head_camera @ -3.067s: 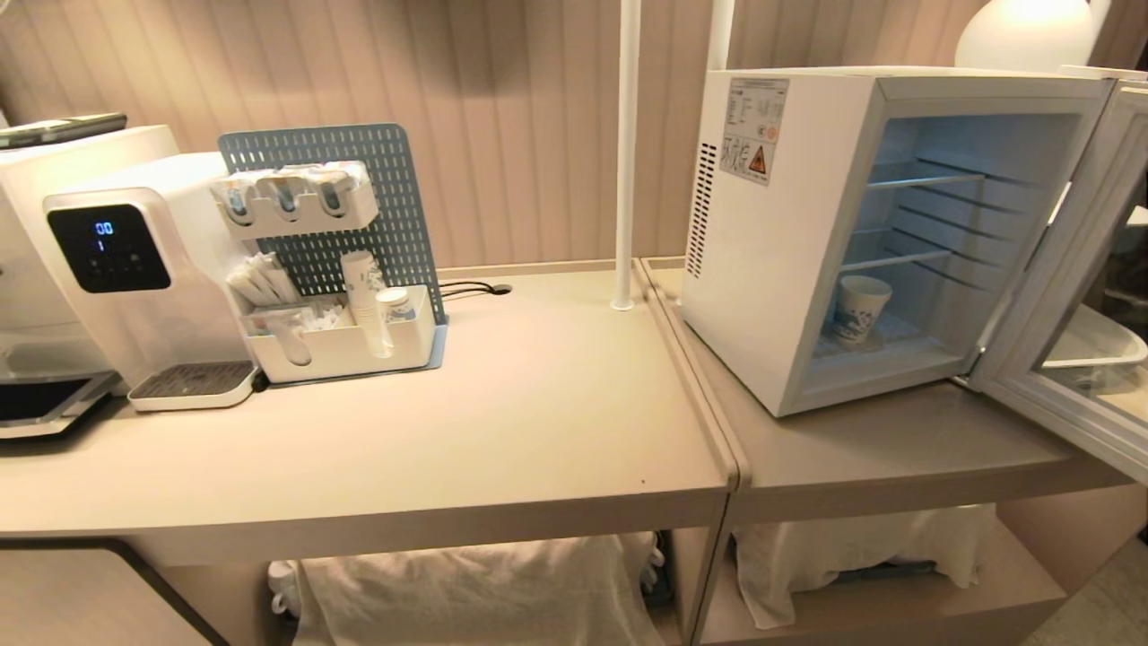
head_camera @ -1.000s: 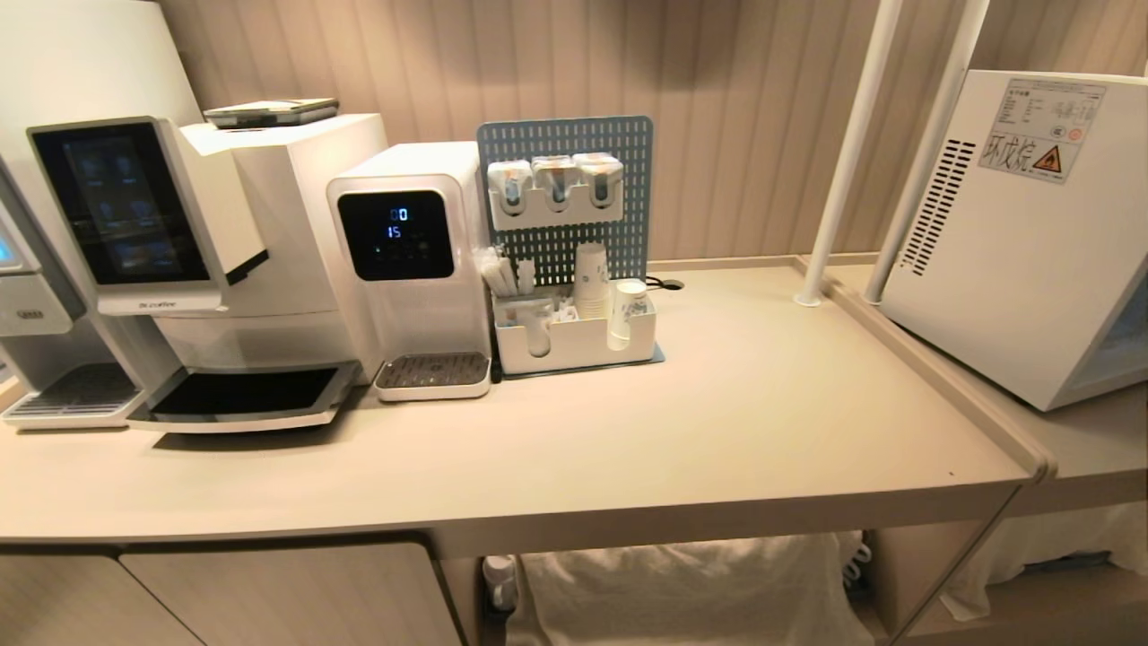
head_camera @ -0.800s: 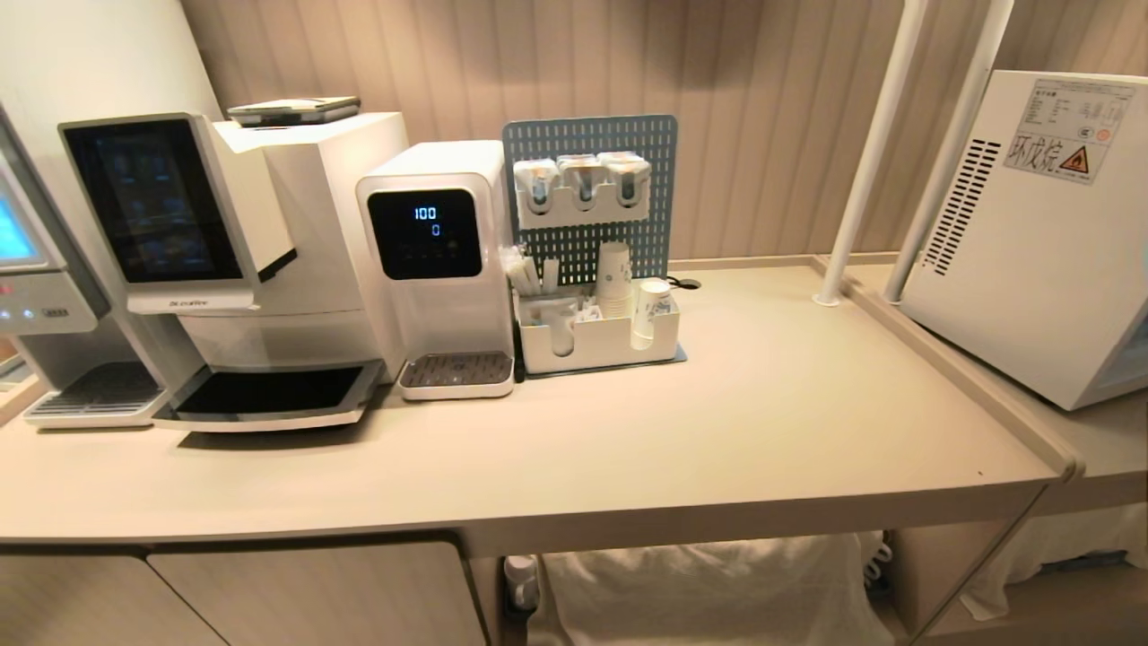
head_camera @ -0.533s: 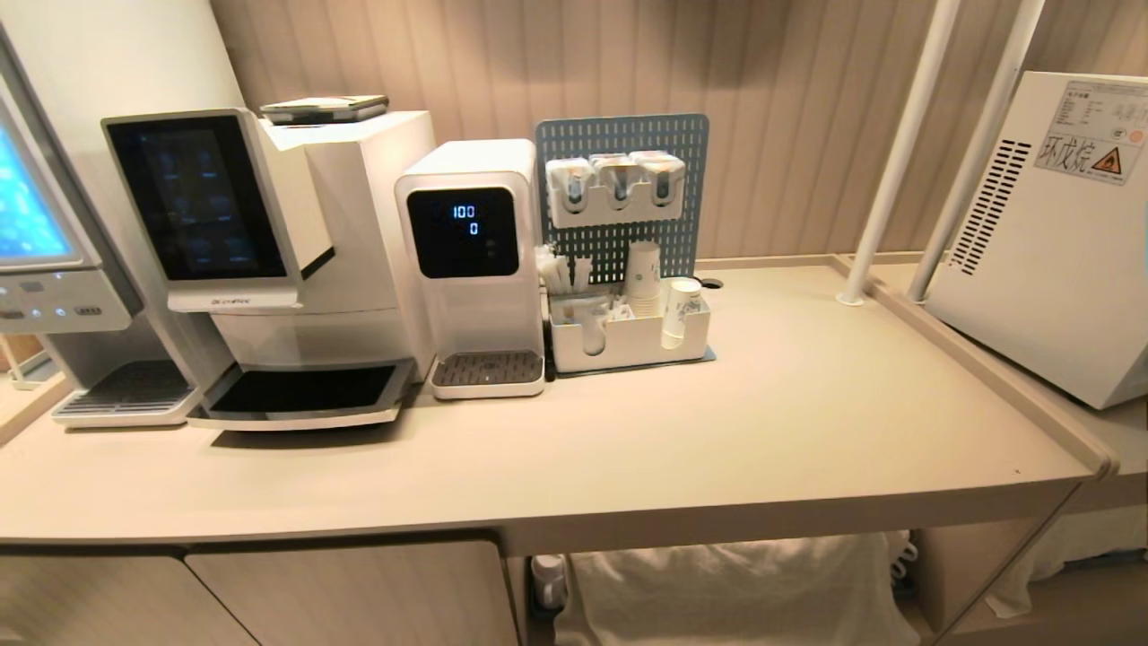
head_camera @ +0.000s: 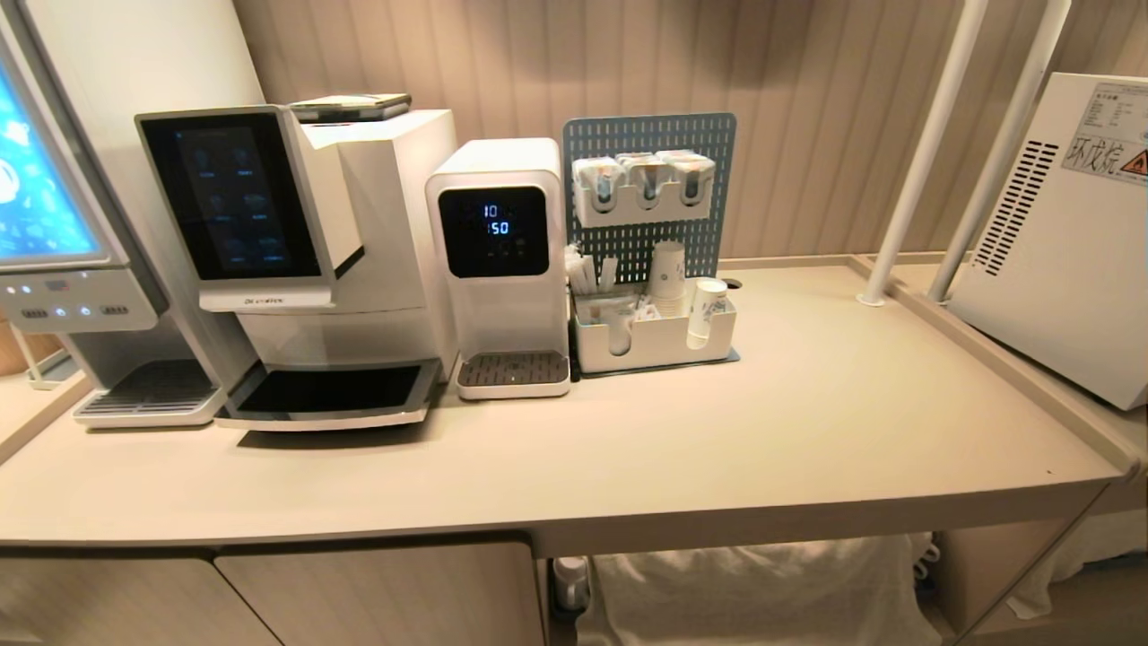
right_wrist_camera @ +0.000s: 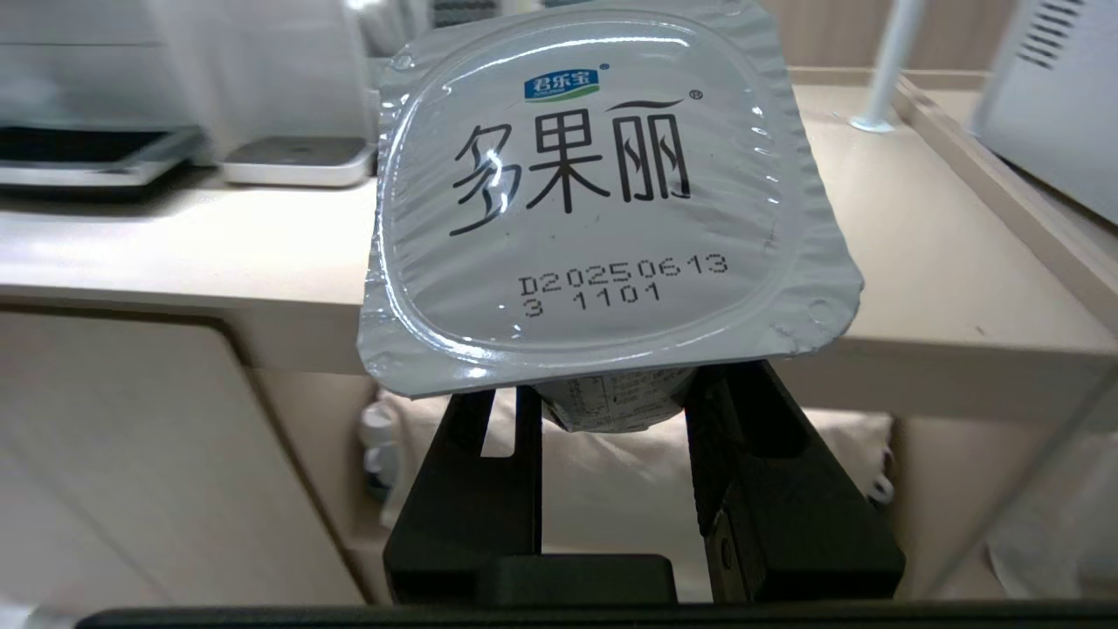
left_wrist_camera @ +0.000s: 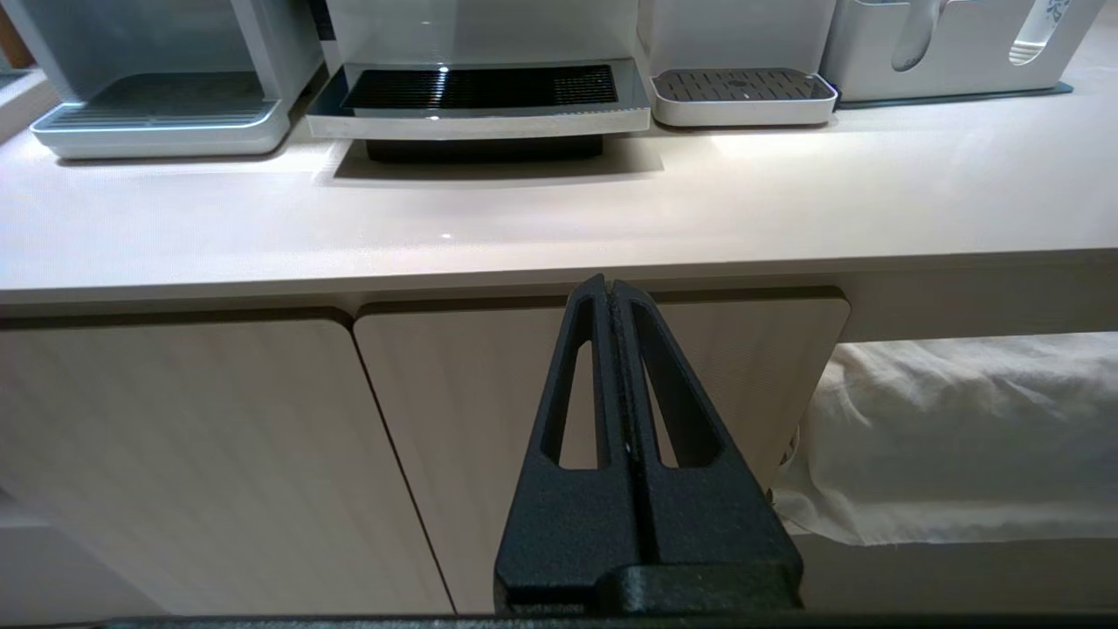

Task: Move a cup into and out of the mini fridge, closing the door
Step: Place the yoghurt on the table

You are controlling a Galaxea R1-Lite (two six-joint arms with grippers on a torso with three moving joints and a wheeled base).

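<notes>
The right gripper point(right_wrist_camera: 611, 411) is closed on a sealed yogurt cup point(right_wrist_camera: 603, 201): the two black fingers point(right_wrist_camera: 476, 489) clamp the narrow body just under the wide foil lid, which carries printed characters and a date code. The cup is held in front of the counter edge, above the open shelf with the white cloth point(right_wrist_camera: 611, 489). The left gripper point(left_wrist_camera: 611, 301) has its fingers pressed fully together and holds nothing; it points at the cabinet door point(left_wrist_camera: 454, 419) below the countertop point(left_wrist_camera: 559, 218). In the head view neither arm shows. The mini fridge point(head_camera: 1067, 233) stands at 3 o'clock on the adjoining counter, with only its vented side wall and warning label in view; its door and interior lie outside the frame. At 9 o'clock is a coffee machine point(head_camera: 296, 224) with a dark screen, and just beside it, toward 12 o'clock, a water dispenser point(head_camera: 498, 260) with a lit display. A blue pegboard organizer point(head_camera: 650, 260) stands next to the dispenser, with stacked paper cups point(head_camera: 668, 269) in its white tray. Two white poles point(head_camera: 924, 152) rise at 2 o'clock between the organizer and the fridge.
</notes>
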